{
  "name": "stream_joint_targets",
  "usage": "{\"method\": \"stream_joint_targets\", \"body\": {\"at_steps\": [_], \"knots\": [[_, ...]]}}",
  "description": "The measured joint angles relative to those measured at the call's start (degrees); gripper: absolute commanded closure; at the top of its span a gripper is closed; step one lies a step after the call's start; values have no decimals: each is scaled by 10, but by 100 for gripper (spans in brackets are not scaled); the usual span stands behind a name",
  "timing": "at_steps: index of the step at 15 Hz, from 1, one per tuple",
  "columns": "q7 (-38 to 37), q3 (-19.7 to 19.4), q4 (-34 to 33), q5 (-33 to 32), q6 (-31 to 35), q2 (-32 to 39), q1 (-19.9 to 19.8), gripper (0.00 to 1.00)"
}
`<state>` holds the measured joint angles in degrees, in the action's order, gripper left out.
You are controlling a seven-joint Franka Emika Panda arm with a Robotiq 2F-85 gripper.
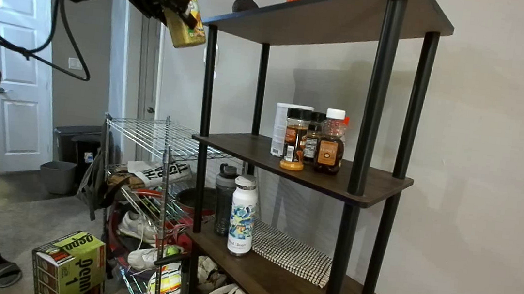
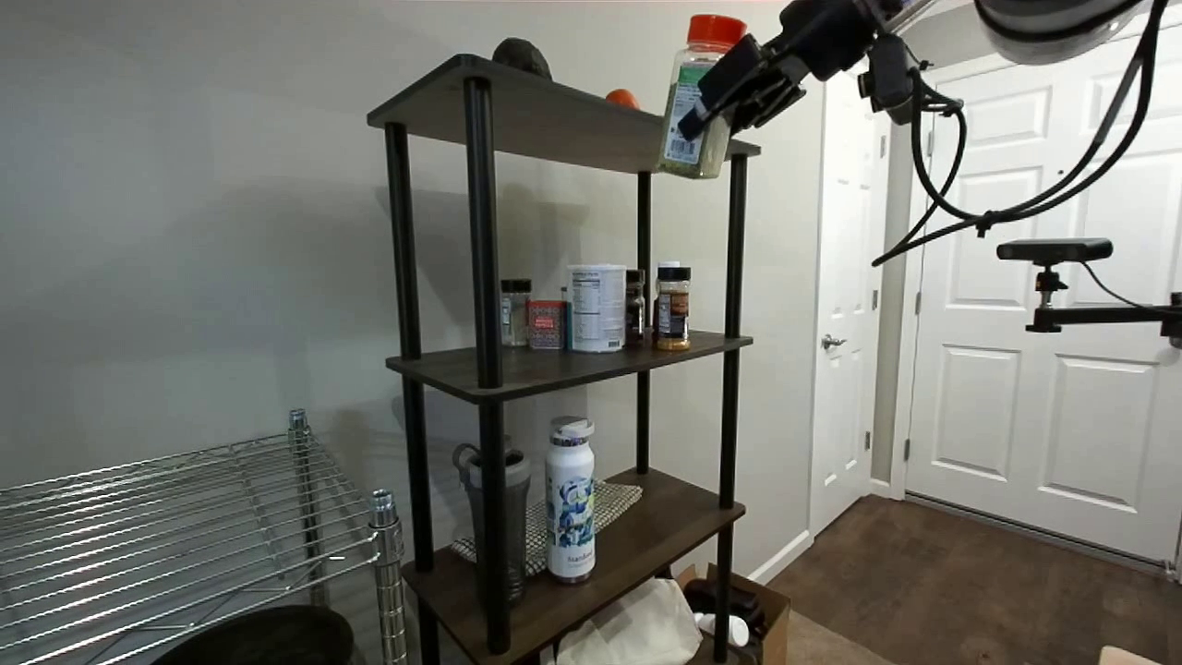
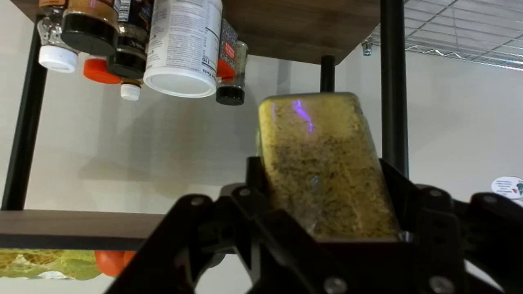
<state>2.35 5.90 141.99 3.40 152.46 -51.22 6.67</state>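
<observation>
Grasping looks done: the gripper point(image 3: 320, 169) clasps a red-capped seasoning bottle point(image 1: 181, 31) aloft, resting on no shelf, at ten o'clock from the honey bottle point(image 1: 328, 149) in an exterior view.

The gripper point(image 3: 325, 175) is black; the seasoning bottle point(image 2: 688, 102) wears a red cap point(image 2: 717, 31) over yellowish contents point(image 3: 322, 183) with dark specks. Dark brown shelving unit point(image 1: 286, 291), black posts point(image 1: 377, 91). The flask point(image 1: 243, 197) is white with a blue-and-yellow print point(image 1: 241, 220), the cloth point(image 1: 290, 253) black-and-white checked.
</observation>
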Motion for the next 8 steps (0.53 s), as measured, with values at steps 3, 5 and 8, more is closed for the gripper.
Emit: {"method": "stream_joint_targets", "body": {"at_steps": [3,5,8], "knots": [[-24,30,-32,-19,-24,9,-29,58],[-39,46,-54,-30,-44,16,-45,58],[-54,61,-92,-40,-87,28,-62,58]]}}
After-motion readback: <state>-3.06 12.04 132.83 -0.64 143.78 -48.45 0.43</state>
